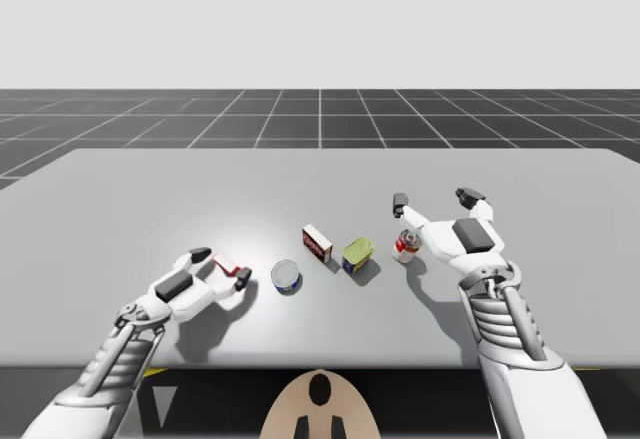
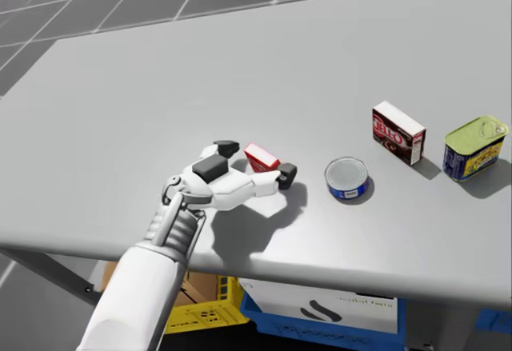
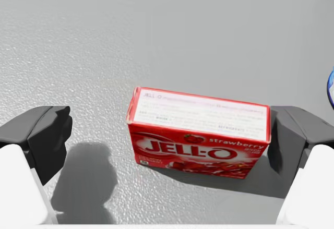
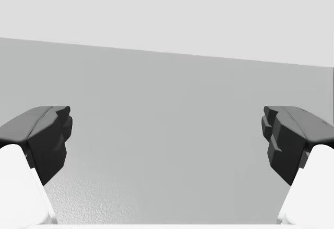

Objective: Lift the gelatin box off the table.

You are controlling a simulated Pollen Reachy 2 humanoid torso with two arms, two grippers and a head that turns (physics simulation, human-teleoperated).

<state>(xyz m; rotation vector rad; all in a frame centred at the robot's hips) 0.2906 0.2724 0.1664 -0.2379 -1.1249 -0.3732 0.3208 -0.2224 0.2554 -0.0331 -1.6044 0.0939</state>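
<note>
The gelatin box (image 3: 201, 135) is a small red box with a white top face, resting on the grey table (image 1: 150, 199). It stands between the fingers of my left gripper (image 3: 171, 135). One finger touches its end; the other finger stands well apart from it, so the gripper is open. In the high view the box (image 1: 226, 264) and left gripper (image 1: 221, 266) are at the near left. The head view shows the same box (image 2: 262, 157) inside the left gripper (image 2: 257, 161). My right gripper (image 1: 433, 200) hovers open at the right, holding nothing (image 4: 167, 135).
A blue round can (image 1: 286, 277) lies just right of the left gripper. Further right stand a dark brown box (image 1: 317, 243), a blue tin with a yellow-green lid (image 1: 358, 255) and a red-and-white can (image 1: 405, 246) below the right hand. Crates (image 2: 200, 307) sit under the table.
</note>
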